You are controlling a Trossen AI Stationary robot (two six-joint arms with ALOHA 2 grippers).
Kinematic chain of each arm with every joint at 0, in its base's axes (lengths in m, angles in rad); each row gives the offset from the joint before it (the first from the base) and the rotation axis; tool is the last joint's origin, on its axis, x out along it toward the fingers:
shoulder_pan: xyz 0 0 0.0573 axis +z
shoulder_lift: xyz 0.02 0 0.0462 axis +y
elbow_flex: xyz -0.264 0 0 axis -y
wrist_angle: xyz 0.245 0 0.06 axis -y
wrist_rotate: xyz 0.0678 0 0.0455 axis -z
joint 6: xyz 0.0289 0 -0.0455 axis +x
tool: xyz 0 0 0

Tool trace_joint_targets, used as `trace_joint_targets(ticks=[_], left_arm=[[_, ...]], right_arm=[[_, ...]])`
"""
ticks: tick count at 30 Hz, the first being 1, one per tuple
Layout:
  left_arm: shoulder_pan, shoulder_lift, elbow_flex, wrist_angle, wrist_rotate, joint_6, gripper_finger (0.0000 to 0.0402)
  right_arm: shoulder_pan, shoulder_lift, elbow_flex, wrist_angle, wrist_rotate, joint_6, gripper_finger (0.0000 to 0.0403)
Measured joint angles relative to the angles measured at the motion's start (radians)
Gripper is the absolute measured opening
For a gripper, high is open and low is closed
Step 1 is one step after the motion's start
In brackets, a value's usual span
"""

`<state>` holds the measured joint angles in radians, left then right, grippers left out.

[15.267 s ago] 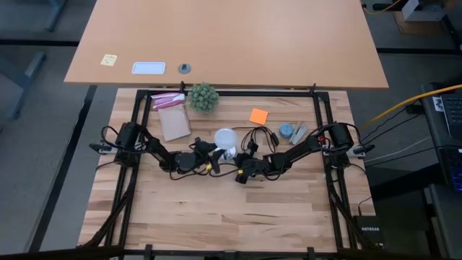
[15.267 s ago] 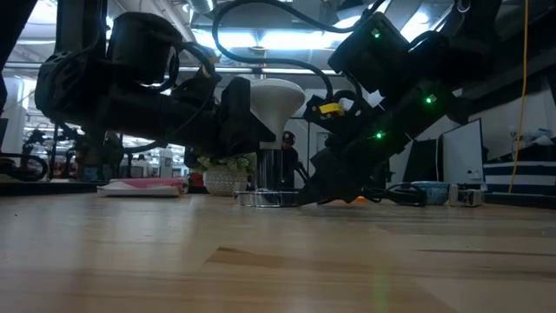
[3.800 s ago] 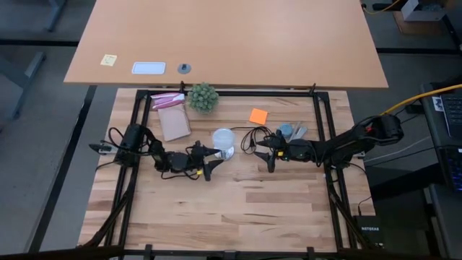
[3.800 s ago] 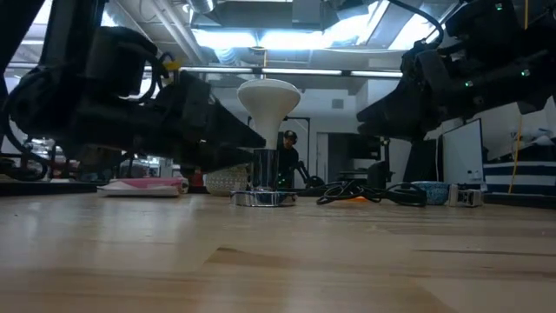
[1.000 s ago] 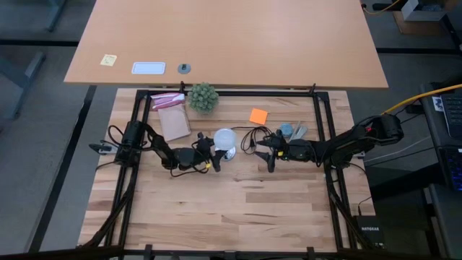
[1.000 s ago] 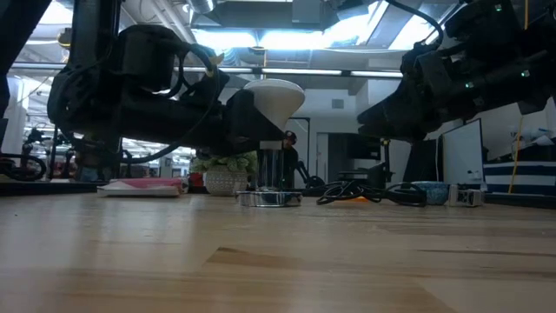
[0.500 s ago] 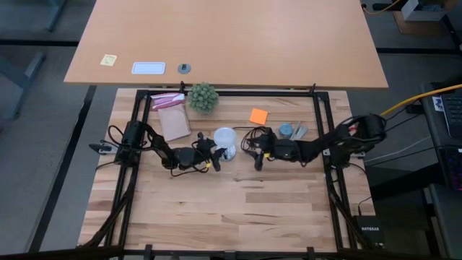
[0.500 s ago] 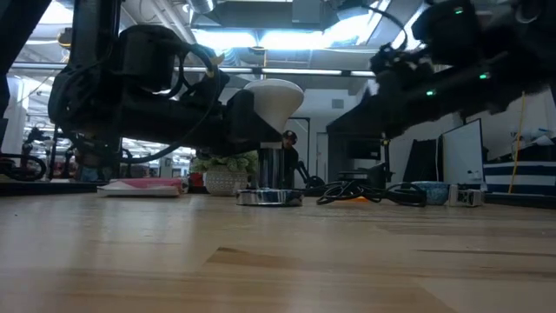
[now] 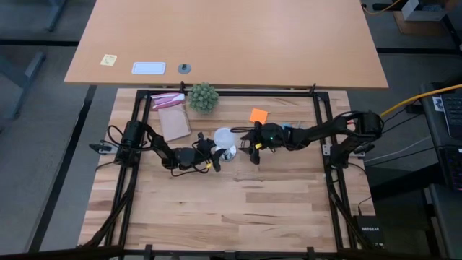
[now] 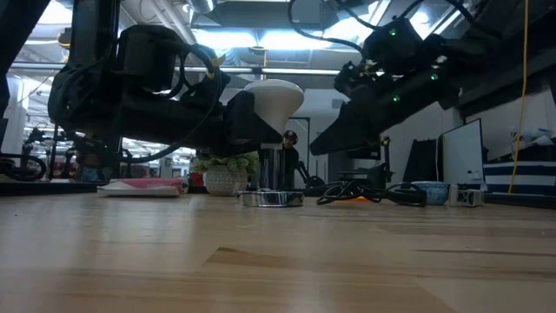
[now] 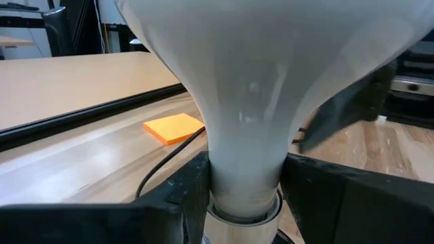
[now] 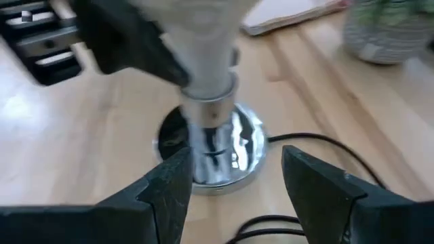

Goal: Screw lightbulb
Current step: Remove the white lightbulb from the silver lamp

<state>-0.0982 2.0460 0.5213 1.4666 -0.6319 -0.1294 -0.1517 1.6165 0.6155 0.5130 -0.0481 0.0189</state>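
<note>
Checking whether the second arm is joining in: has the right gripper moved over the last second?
Yes. In the high view the right gripper has come leftward, from beside the blue item to close by the lightbulb.

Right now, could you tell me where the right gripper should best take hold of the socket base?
Probably the socket base by its upright chrome stem, from the right. The right gripper is open and faces it; the left gripper grips the lightbulb neck above.

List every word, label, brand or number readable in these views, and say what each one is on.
"NETGEAR": on the dark box on the floor at the table's right front corner, small but legible.
Yellow note on the far desk: marks too small to read.
White label beside it: no legible text.
Pink packet: unreadable.
Lightbulb: no visible print.
</note>
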Motion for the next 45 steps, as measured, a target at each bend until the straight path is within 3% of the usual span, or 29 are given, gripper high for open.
trace_joint_targets(ticks=[5, 12, 19, 26, 36, 45], left_arm=[[0.000, 0.000, 0.000, -0.002, 0.000, -0.001, 0.0152], [0.000, 0.000, 0.000, -0.003, 0.000, -0.002, 0.0152], [0.001, 0.000, -0.001, -0.003, 0.031, 0.006, 0.0153], [0.001, 0.000, -0.002, -0.003, 0.122, 0.008, 0.0153], [0.000, 0.002, -0.002, -0.004, 0.135, 0.007, 0.0153], [-0.001, 0.002, -0.002, -0.006, 0.135, 0.007, 0.0153]], right_arm=[[0.002, 0.000, 0.000, -0.040, -0.072, 0.001, 0.0227], [0.001, 0.000, 0.000, -0.045, -0.075, 0.001, 0.0227], [-0.004, -0.001, 0.000, -0.042, 0.072, -0.002, 0.0227], [-0.021, -0.001, 0.000, -0.060, 0.066, -0.074, 0.0227], [-0.103, -0.001, 0.000, -0.212, 0.127, -0.050, 0.0227], [-0.102, -0.002, 0.000, -0.360, 0.098, 0.003, 0.0227]])
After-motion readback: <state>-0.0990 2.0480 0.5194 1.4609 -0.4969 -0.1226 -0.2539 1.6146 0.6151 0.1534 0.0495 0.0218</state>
